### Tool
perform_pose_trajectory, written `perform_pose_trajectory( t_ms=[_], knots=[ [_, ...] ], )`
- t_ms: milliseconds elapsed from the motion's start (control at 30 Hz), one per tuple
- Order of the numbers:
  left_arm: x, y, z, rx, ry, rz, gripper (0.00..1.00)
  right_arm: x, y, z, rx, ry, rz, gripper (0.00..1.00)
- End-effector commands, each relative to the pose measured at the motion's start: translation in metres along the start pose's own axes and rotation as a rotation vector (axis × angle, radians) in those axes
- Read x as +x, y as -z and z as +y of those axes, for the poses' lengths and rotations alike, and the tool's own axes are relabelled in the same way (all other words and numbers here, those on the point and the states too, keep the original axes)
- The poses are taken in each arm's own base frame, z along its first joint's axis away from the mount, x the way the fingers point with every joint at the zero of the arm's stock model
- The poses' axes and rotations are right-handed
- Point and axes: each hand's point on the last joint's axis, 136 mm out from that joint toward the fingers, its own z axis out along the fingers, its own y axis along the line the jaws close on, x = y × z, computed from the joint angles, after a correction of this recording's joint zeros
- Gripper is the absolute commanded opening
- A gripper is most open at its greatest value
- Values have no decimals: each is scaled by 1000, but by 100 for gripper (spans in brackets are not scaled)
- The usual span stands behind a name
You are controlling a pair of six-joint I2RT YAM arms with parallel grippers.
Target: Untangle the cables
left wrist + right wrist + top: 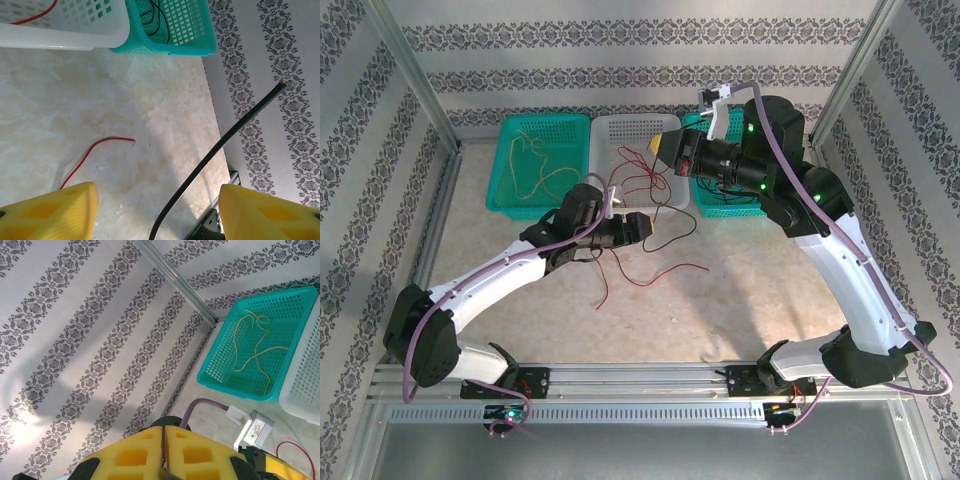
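Loose thin red cables [638, 262] lie on the table's middle, and strands rise from them toward the white basket [620, 135]. My right gripper [658, 147] hangs above that basket. Its yellow pads [135, 455] are pressed together, with a thin dark strand in the seam. My left gripper [648, 226] sits well above the table, open. A black cable [220, 140] runs up between its wide-apart fingers [55, 212], touching neither pad. One red cable end [95, 147] lies on the table ahead of it.
A teal basket [510, 185] at the back left holds a yellow cable [255, 350]. Another teal basket [200, 47] at the back right holds black wire. Patterned walls and metal posts close in the table on three sides.
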Motion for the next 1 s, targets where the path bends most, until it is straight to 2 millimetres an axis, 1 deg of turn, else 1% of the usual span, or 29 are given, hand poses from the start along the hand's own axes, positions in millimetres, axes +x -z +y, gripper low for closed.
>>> perform_pose_trajectory(
  t_ms=[0, 67, 133, 200, 300, 333, 367, 500, 567, 733, 800, 833, 900, 967],
  knots=[
    [-3, -3, -1, 41, 28, -11, 64, -7, -2, 14, -45, 38, -15, 0],
    [-1, -6, 0, 50, 39, -5, 64, -7, -3, 15, -51, 40, -13, 0],
    [-1, -8, 2, 45, 47, -2, 61, -8, -4, 17, -58, 38, -12, 0],
    [-3, -9, 5, 38, 52, -4, 56, -8, -5, 18, -62, 39, -9, 0],
    [-8, -10, 15, 28, 99, -21, 48, -8, -5, 18, -69, 41, -6, 0],
    [-11, -10, 18, 37, 122, -27, 44, -8, -5, 19, -73, 43, -6, 0],
    [-13, -11, 21, 50, 149, -33, 38, -8, -5, 20, -74, 44, -5, 0],
    [-27, -9, 30, 123, 263, -88, 11, -8, -4, 19, -71, 50, -7, 0],
    [-35, -6, 35, 154, 324, -130, 1, -7, -5, 16, -65, 48, -6, 0],
    [-61, 17, 55, 237, 498, -306, 0, -9, -1, 6, -35, 38, -22, 0],
    [-68, 28, 69, 240, 571, -373, 0, -12, 0, 0, -22, 28, -31, 0],
    [-70, 33, 77, 239, 621, -413, 0, -13, 1, -3, -15, 21, -37, 0],
    [-72, 40, 87, 230, 669, -457, 0, -17, 2, -9, -3, 10, -46, 0],
    [-73, 42, 88, 211, 672, -457, 0, -20, 3, -13, 6, 5, -53, 0]
  ],
)
